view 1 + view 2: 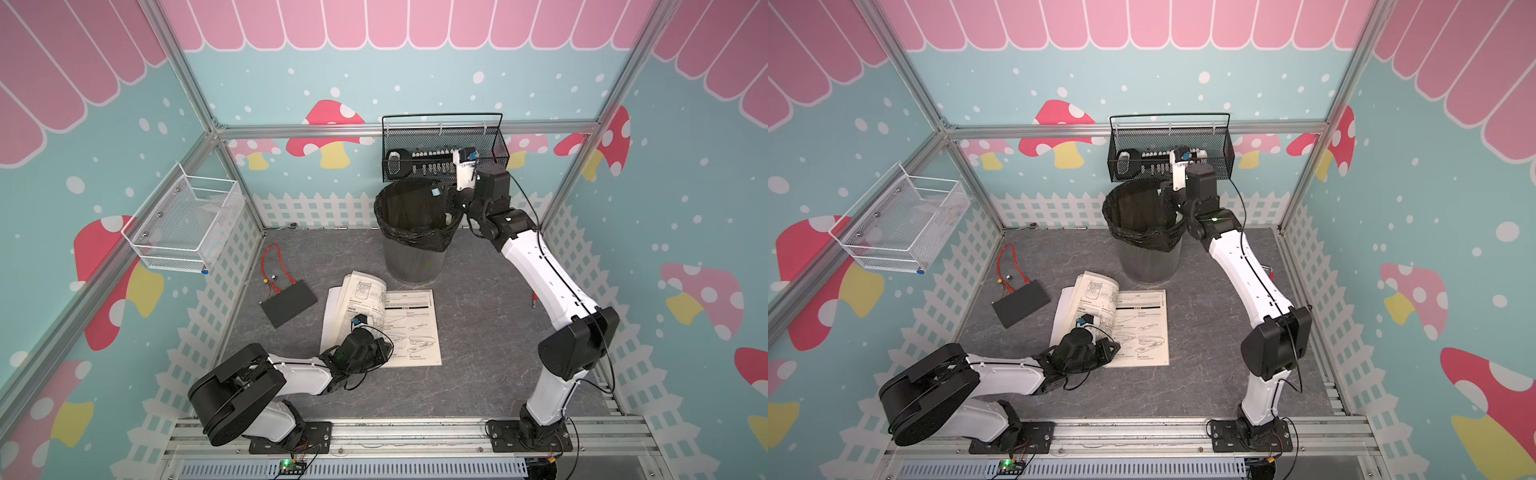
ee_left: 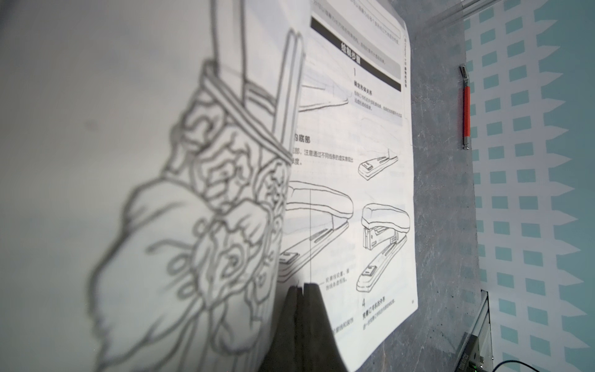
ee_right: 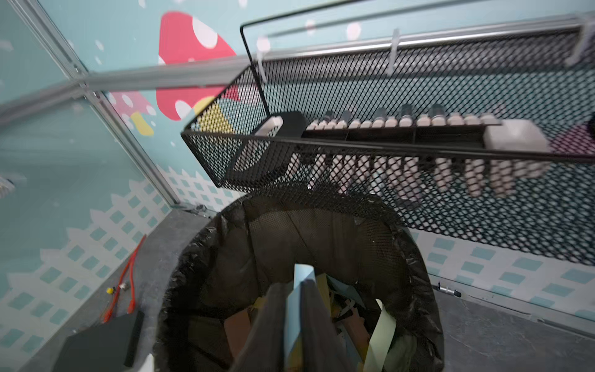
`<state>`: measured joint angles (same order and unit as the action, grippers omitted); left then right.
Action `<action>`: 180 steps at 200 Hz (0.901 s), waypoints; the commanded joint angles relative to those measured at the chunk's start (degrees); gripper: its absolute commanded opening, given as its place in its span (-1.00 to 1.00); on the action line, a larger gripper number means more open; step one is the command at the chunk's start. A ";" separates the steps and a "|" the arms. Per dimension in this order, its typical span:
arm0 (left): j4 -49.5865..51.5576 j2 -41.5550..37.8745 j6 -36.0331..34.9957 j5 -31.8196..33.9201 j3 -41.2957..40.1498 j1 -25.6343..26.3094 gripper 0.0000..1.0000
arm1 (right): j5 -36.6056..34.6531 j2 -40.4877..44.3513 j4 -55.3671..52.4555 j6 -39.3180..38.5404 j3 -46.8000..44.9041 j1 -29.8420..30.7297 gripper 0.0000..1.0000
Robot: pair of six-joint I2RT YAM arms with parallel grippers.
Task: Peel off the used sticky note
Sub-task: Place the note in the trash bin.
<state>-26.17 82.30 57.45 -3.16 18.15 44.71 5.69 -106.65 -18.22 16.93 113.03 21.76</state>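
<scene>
1. One pale blue sticky note (image 3: pixel 297 283) is standing on edge between the right fingers (image 3: pixel 317 322), hanging directly over the open mouth of the black-lined bin (image 1: pixel 413 257). It is showing as a narrow, flat, uncreased strip, and any writing on it is hidden.
2. Those fingers are sitting only slightly apart around the note. I cannot tell whether they are pinching it or letting it go. Being above the bin suggests the peeled note is being thrown away.
3. Other paper scraps (image 3: pixel 381 335), pale green and tan, are lying inside the bin.
4. Well apart from the bin, the left fingers (image 2: pixel 309 315) are pressed together and resting against the open booklet (image 1: pixel 409 328) on the grey surface (image 1: pixel 478 374). They are probably steadying it while one page is curling upward.
</scene>
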 commanded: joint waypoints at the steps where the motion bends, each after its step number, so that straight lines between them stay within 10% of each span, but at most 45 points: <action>1: 6.30 -0.17 -1.86 2.43 0.04 -0.24 -1.00 | 4.26 -1.63 -3.49 -0.45 2.73 0.13 0.04; 41: 7.01 -0.60 -1.82 3.23 -0.20 -0.24 -1.00 | 5.34 -4.94 -3.51 -0.38 6.01 0.13 0.41; 60: 7.01 -0.43 -1.82 3.30 -0.18 -0.24 -1.00 | 5.70 -5.27 -3.52 -0.22 6.66 0.13 -1.00; 85: 7.01 -0.32 -1.82 3.27 -0.36 -0.24 -1.00 | 4.05 -5.78 -4.32 -0.35 6.99 0.13 -1.00; 100: 7.01 -0.63 -1.82 3.25 -0.49 -0.24 -1.00 | 2.65 -6.42 -5.14 -0.22 7.39 0.13 0.24; 119: 7.02 -1.08 -1.68 3.45 -0.79 -0.24 -1.00 | 4.10 -7.01 -5.58 -0.60 7.87 0.13 0.94; 180: 7.36 -1.40 -1.57 3.61 -1.05 -0.24 -1.00 | 12.55 -10.38 -6.21 0.50 10.03 0.48 0.97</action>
<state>-23.94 80.97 56.80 -1.93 18.26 44.71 14.83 -114.96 -23.64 16.75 121.69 21.80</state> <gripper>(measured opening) 0.042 0.986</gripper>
